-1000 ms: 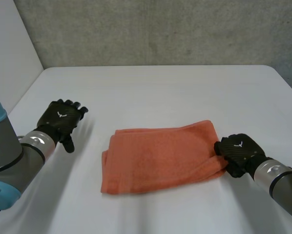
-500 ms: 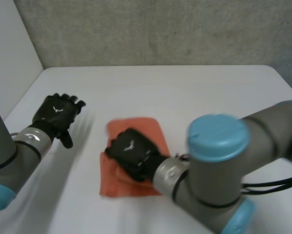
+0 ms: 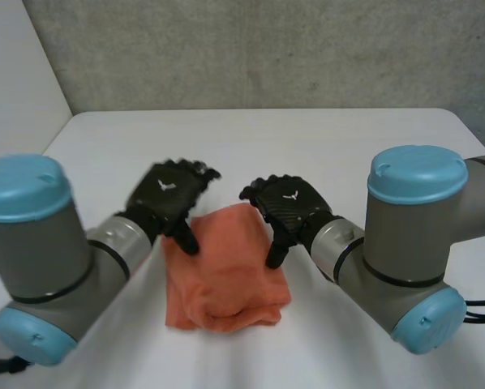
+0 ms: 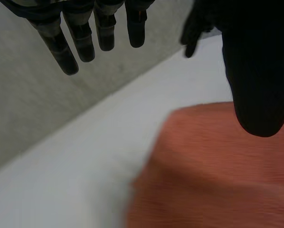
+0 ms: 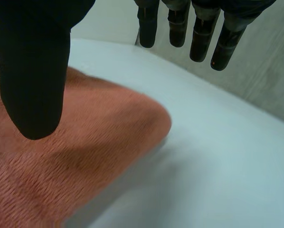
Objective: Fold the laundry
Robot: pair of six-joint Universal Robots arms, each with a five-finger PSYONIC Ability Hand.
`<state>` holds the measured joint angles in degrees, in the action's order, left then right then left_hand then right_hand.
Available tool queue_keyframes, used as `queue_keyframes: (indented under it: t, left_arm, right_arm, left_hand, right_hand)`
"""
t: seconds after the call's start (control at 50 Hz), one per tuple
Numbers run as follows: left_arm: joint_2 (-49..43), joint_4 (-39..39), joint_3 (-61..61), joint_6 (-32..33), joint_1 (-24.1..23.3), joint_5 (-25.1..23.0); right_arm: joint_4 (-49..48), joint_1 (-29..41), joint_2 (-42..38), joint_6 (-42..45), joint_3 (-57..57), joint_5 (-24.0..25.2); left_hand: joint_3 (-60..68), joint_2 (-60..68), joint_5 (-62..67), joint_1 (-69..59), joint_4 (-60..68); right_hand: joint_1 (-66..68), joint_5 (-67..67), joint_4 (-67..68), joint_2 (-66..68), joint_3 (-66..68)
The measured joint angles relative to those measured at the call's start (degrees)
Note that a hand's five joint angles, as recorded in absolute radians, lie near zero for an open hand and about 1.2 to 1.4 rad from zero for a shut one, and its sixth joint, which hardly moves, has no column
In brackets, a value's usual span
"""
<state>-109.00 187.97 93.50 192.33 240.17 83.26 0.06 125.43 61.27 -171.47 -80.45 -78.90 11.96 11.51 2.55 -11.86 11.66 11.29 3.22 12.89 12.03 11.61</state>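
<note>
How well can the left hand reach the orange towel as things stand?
Probably easily, yes. The open left hand hovers at the towel's far left corner with nothing between them. The right hand is at the far right corner, apart from it.

Towel (image 3: 226, 275), one: orange terry cloth, folded into a thick, roughly square bundle, lying on the white table (image 3: 324, 142) with its near edge bulging and rumpled. Its far corners sit beneath the thumbs of the left hand (image 3: 168, 193) and the right hand (image 3: 289, 207). The straight fingers of both hands reach beyond its far edge, over bare tabletop.
</note>
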Motion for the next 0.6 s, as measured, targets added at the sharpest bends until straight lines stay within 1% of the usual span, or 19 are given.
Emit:
queue_keyframes:
  t: [0.06,0.08,0.14,0.2,0.26,0.36,0.46,0.5,0.52,0.6]
  left_arm:
    - [-1.37,-1.33,-0.53,-1.47,-0.65,1.03]
    - [-3.07,-3.19,-1.06,-2.96,-1.24,2.77]
    - [-5.98,-6.94,-1.18,-4.74,-1.55,7.93]
    - [-6.96,-8.35,-0.17,-4.92,-1.30,11.05]
    - [-7.45,-8.66,1.04,-4.77,-1.05,12.64]
    - [-7.83,-8.17,2.46,-4.20,-0.73,13.49]
    - [-6.71,-7.49,2.33,-1.38,-0.54,13.18]
    - [-5.22,-7.46,1.46,-0.27,-0.67,13.06]
    - [-3.51,-7.49,0.44,0.57,-0.80,12.98]
    - [0.20,-7.63,-1.84,1.70,-1.02,12.90]
  right_arm:
    - [0.62,-0.16,-0.65,-0.27,0.40,0.43]
    - [2.01,-0.36,-2.14,-0.57,1.18,0.99]
    - [5.76,-0.38,-6.11,-0.43,3.22,1.59]
    - [7.21,-0.31,-7.67,-0.07,4.01,1.61]
    - [7.99,-0.22,-8.51,0.24,4.41,1.61]
    - [8.29,-0.17,-8.80,0.53,4.64,1.64]
    - [7.53,-0.23,-7.04,0.53,4.68,1.63]
    - [6.88,-0.42,-5.20,0.39,4.64,1.46]
    - [5.85,-0.86,-2.49,0.18,4.48,1.08]
    - [3.76,-2.08,2.97,-0.20,4.01,-0.20]
  left_hand:
    - [0.00,0.00,0.00,0.00,0.00]
    - [0.00,0.00,0.00,0.00,0.00]
    - [0.00,-0.04,0.00,0.01,-0.03]
    - [0.00,-0.11,0.01,0.02,-0.05]
    - [0.00,-0.11,0.00,0.01,-0.05]
    - [0.00,-0.11,0.01,0.13,-0.05]
    - [0.00,-0.11,-0.22,0.74,-0.05]
    - [0.00,-0.11,-0.22,0.74,-0.05]
    - [0.00,-0.11,-0.22,0.74,-0.06]
    - [0.00,-0.11,-0.22,0.74,-0.06]
  right_hand:
    - [0.00,0.00,0.00,0.00,0.00]
    - [0.00,0.00,0.00,0.00,0.00]
    - [0.00,0.00,0.00,0.00,0.00]
    - [0.00,0.00,0.00,0.00,0.00]
    - [-0.52,0.00,0.00,0.00,0.00]
    - [-0.82,0.00,0.00,0.00,0.00]
    - [-0.82,-0.19,0.00,0.00,0.00]
    - [-0.82,-0.19,0.00,0.00,0.00]
    - [-0.82,-0.19,0.00,0.00,0.00]
    - [-0.82,-0.19,0.00,0.00,0.00]
